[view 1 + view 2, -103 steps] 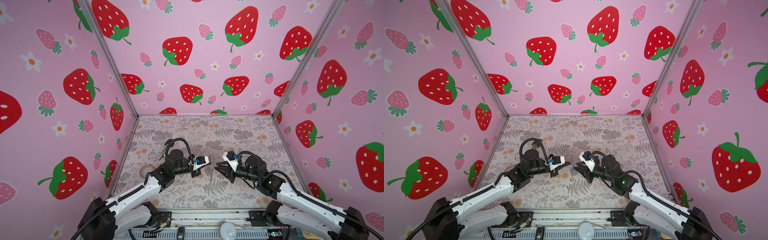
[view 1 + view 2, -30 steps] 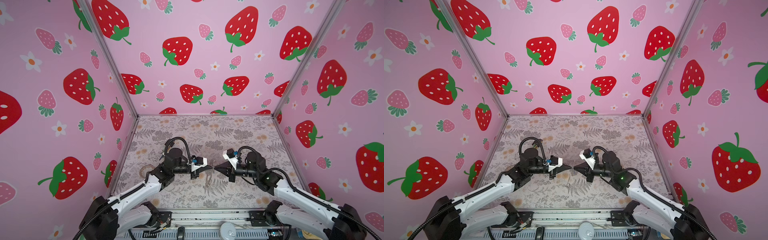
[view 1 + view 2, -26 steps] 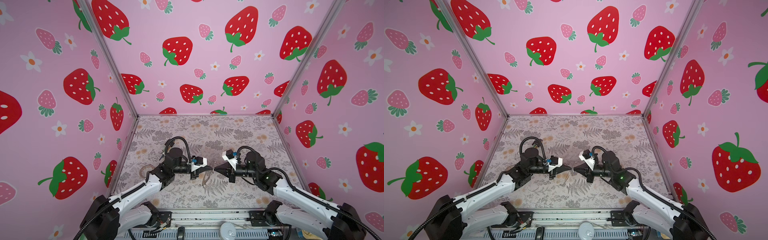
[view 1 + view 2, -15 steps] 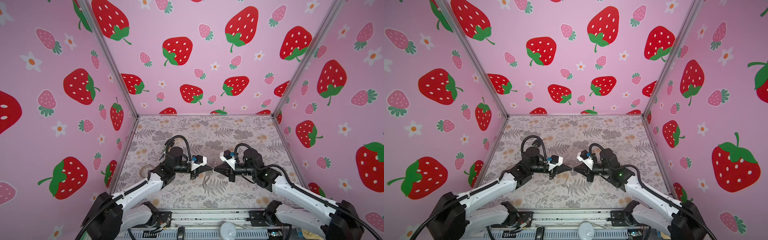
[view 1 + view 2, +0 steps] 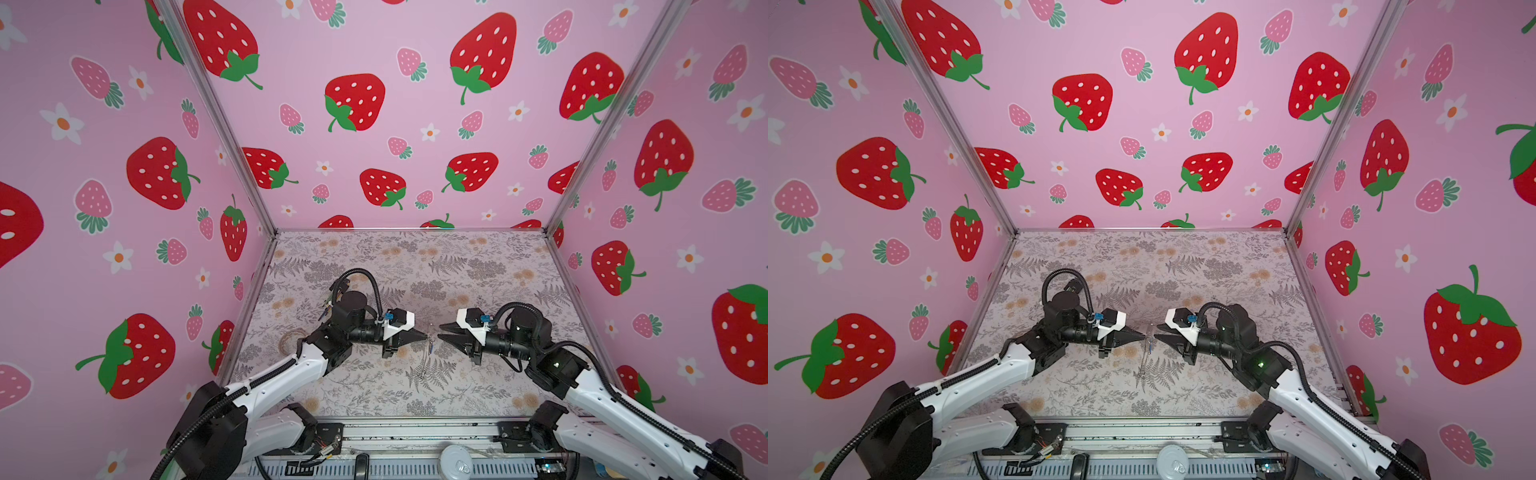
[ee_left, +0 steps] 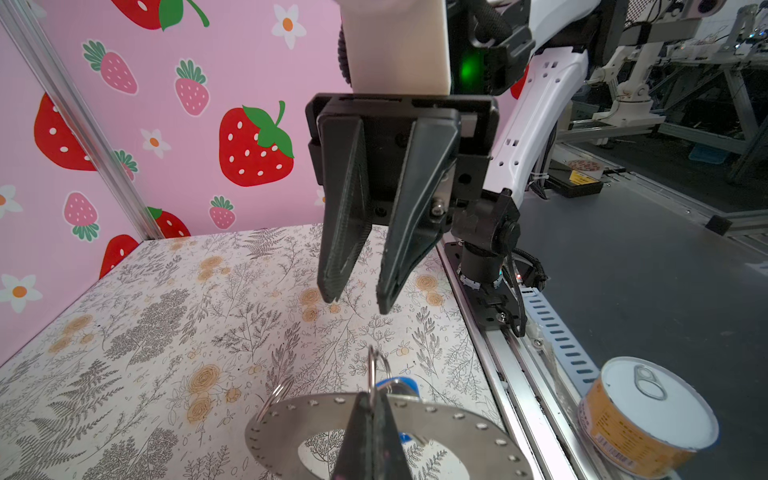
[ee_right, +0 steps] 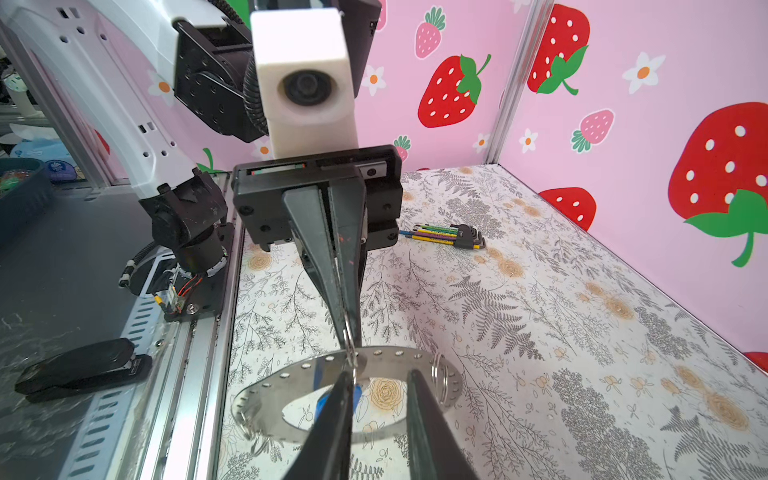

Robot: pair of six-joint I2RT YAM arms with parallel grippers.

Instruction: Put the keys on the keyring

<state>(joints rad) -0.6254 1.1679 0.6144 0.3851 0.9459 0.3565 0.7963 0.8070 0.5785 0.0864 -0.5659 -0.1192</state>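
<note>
My left gripper (image 5: 424,335) (image 5: 1143,335) is shut on the small wire loop (image 6: 376,365) at the rim of the keyring (image 6: 457,419), a flat grey disc with a wide hole and a row of rim holes. The keyring (image 5: 424,359) hangs below the tips, above the table. The key's blue head (image 6: 401,384) sits right behind that loop and shows through the hole (image 7: 324,405). My right gripper (image 5: 441,330) (image 7: 380,374) faces the left one a short gap away. It is open and holds nothing.
A bundle of coloured hex keys (image 7: 449,235) lies behind the left arm. A pale tan coil (image 5: 291,340) sits by the left arm. A tin can (image 6: 640,419) and a black object (image 7: 83,370) lie off the mat by the front rail. Pink walls close three sides.
My right gripper has opened and drawn back to the right, away from the left gripper's tips. The left gripper stays shut with the keyring hanging from it.
</note>
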